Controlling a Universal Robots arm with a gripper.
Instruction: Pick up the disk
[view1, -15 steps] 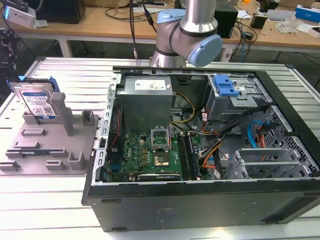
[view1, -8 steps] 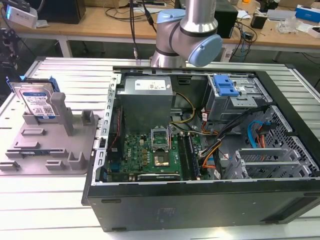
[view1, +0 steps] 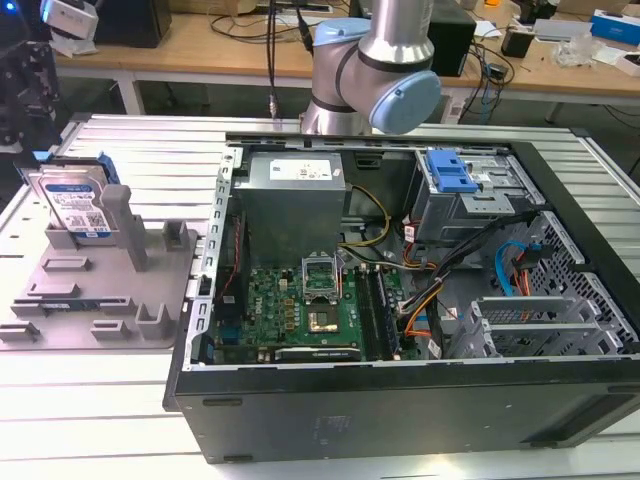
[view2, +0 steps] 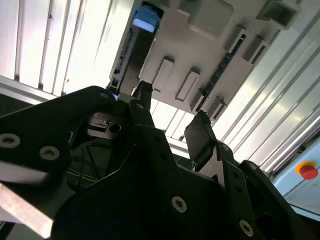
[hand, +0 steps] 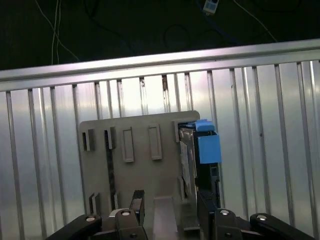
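Disk (view1: 72, 200) upright in grey slotted holder (view1: 110, 300), gripper (hand: 171, 207) spread wide, holding nothing

You have one disk (view1: 72, 203) to count, standing in one grey slotted holder (view1: 100, 295) at the exterior view's left. To its right there is one black computer case (view1: 400, 410). Inside it you can count one silver power supply (view1: 295, 195), one green motherboard (view1: 300, 310) and one blue drive-bay bracket (view1: 450, 172). One arm (view1: 380, 60) rises at the far side. In the first wrist view, one gripper (hand: 171, 200) shows two fingers (hand: 138, 200). One red button (view2: 307, 171) appears in the second wrist view.
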